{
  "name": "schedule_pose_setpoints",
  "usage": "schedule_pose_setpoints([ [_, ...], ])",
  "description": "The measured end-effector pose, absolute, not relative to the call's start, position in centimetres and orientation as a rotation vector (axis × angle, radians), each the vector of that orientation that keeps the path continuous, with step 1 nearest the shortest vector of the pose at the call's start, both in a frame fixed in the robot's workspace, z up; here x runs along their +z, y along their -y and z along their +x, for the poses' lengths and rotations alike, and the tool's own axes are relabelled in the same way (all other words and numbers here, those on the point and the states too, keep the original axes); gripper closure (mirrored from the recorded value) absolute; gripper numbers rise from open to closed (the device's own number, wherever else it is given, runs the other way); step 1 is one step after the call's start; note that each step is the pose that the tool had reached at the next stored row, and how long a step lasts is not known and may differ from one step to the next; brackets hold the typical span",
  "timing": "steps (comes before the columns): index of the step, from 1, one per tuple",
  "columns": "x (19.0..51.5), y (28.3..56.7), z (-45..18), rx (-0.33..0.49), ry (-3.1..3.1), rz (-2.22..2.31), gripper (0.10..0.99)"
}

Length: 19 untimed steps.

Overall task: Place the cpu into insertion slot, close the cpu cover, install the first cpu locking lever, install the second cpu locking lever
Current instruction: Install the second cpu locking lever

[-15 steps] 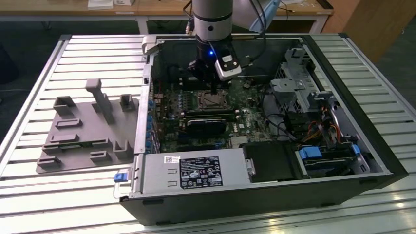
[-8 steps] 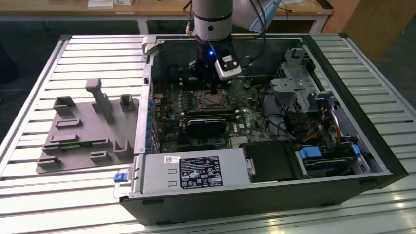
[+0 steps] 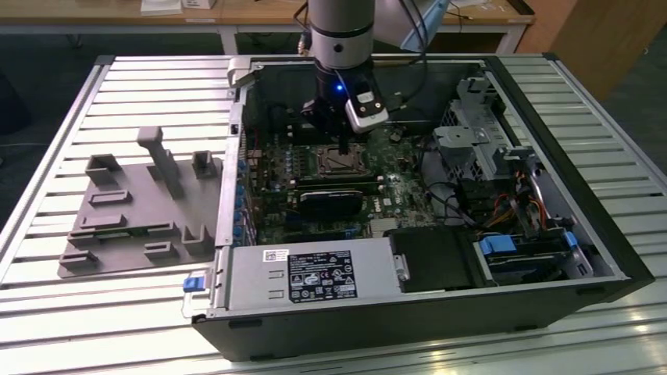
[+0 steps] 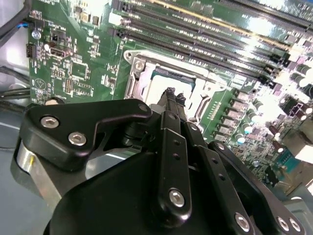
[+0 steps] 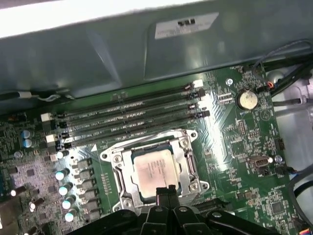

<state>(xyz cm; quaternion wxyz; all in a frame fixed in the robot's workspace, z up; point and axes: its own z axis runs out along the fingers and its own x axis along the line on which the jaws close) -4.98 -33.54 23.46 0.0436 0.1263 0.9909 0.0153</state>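
Square silver chip (image 5: 155,170) seated flat in socket (image 5: 120,182); thin metal cover (image 5: 188,164) down around it. Black gripper (image 5: 167,192) directly above, jaws together, holding nothing.

Slatted table (image 3: 94,312) — computer case (image 3: 417,312); grey fixture (image 3: 136,211)

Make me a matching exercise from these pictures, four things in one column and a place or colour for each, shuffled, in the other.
Things:
1. cpu
2. memory slots
3. end effector
4. fixture

Descriptions:
A. grey, on the table outside the case
B. long, narrow and black, beside the socket
C. silver-grey, seated in the socket
D. black, its tip at the socket's edge

Pairs: 1-C, 2-B, 3-D, 4-A
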Motion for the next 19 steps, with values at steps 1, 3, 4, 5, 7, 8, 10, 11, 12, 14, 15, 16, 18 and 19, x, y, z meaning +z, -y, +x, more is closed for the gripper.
schedule_pose_setpoints([
  [1, 23.5, 33.7, -5.0, 0.047, -3.029, 0.386, 0.984],
  [3, 23.5, 34.0, -5.0, 0.047, -3.029, 0.386, 0.984],
  [4, 23.5, 34.2, -5.0, 0.047, -3.029, 0.386, 0.984],
  [5, 23.5, 34.3, -5.0, 0.047, -3.029, 0.386, 0.984],
  [7, 23.5, 34.6, -5.0, 0.047, -3.029, 0.386, 0.984],
  [8, 23.5, 34.8, -5.0, 0.047, -3.029, 0.386, 0.984],
  [10, 23.5, 35.1, -5.0, 0.047, -3.029, 0.386, 0.984],
  [11, 23.5, 35.2, -5.0, 0.047, -3.029, 0.386, 0.984],
  [12, 23.5, 35.4, -5.0, 0.047, -3.029, 0.386, 0.984],
  [14, 23.5, 35.6, -5.0, 0.047, -3.029, 0.386, 0.984],
  [15, 23.5, 35.8, -5.0, 0.047, -3.029, 0.386, 0.984],
  [16, 23.5, 35.9, -5.0, 0.047, -3.029, 0.386, 0.984],
  [18, 23.5, 36.2, -5.0, 0.047, -3.029, 0.386, 0.984],
  [19, 23.5, 36.3, -5.0, 0.047, -3.029, 0.386, 0.984],
])
